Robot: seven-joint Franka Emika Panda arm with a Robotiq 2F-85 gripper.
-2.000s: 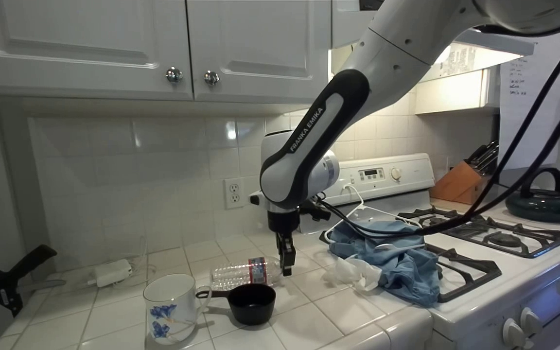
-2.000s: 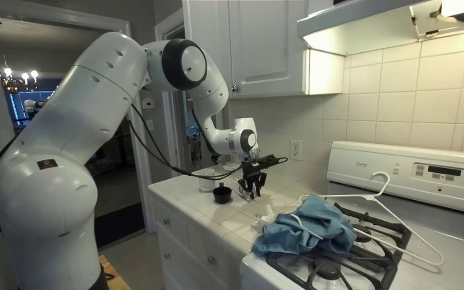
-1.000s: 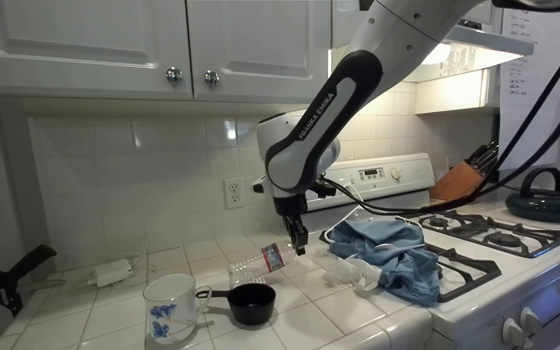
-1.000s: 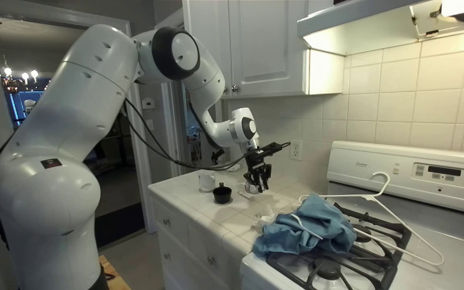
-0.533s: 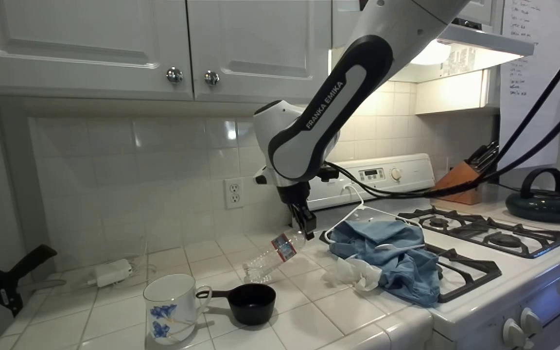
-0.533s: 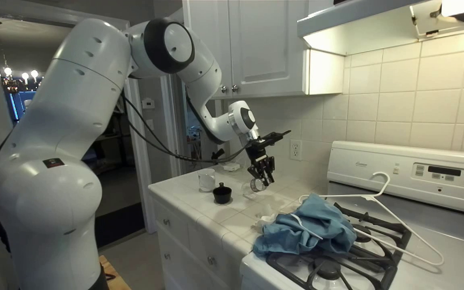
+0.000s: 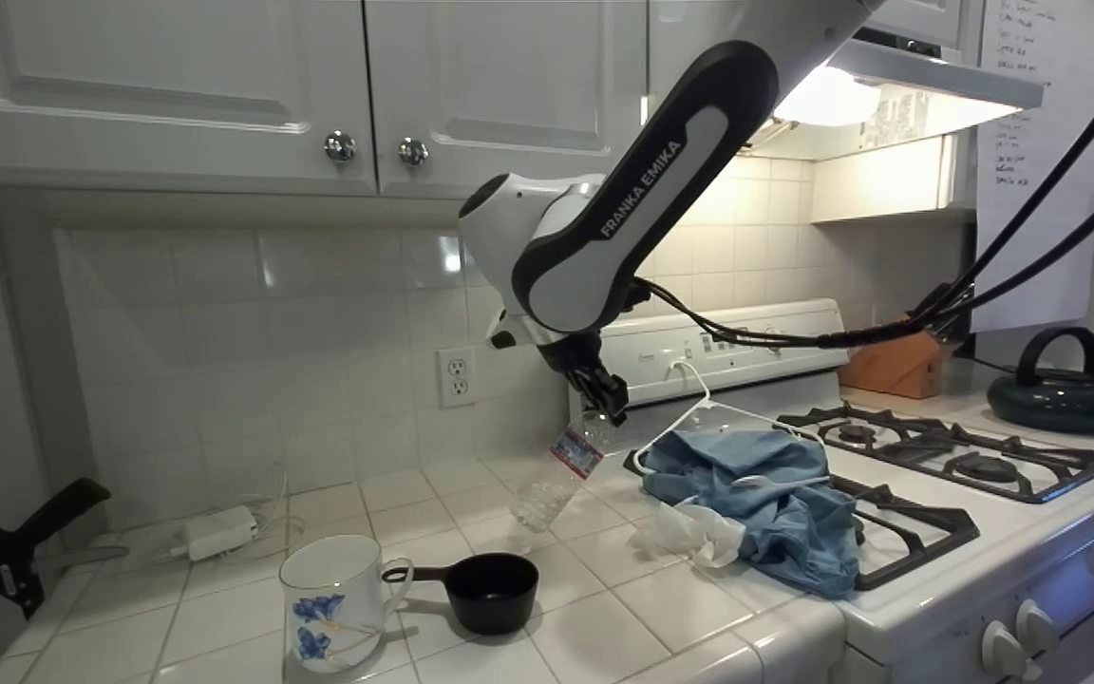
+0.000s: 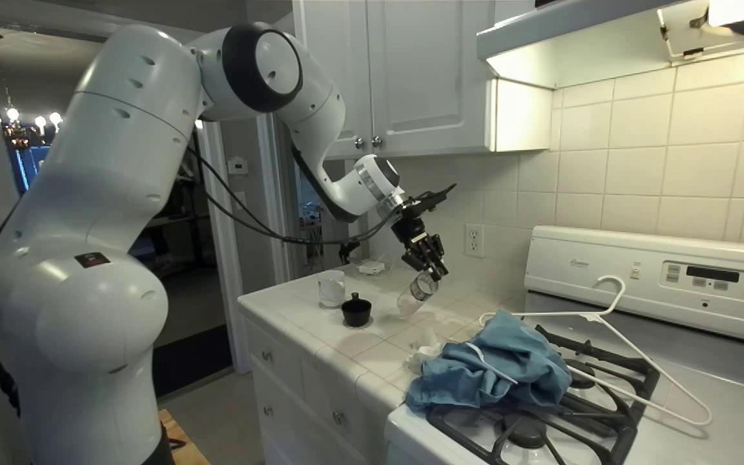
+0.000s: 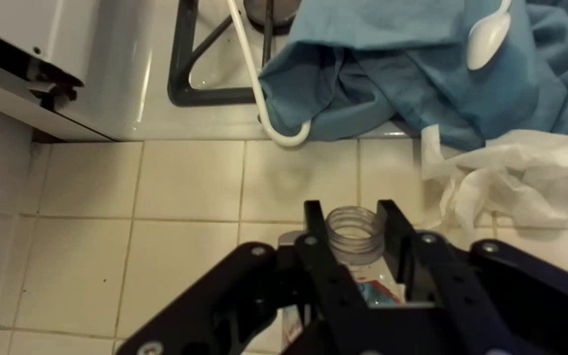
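bottle [image 7: 566, 465] tilted below fingers [image 9: 393, 227], neck pinched between them

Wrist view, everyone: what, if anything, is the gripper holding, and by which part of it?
The gripper holds a clear plastic bottle by its threaded neck.

White-tiled counter [image 7: 224, 608], tiled wall [image 7: 338, 380] far side, white cabinets [image 7: 499, 76] above. Lit range hood [image 7: 946, 78] right. In an exterior view: doorway [image 8: 185, 284] left, chandelier [image 8: 18, 137] lit beyond.
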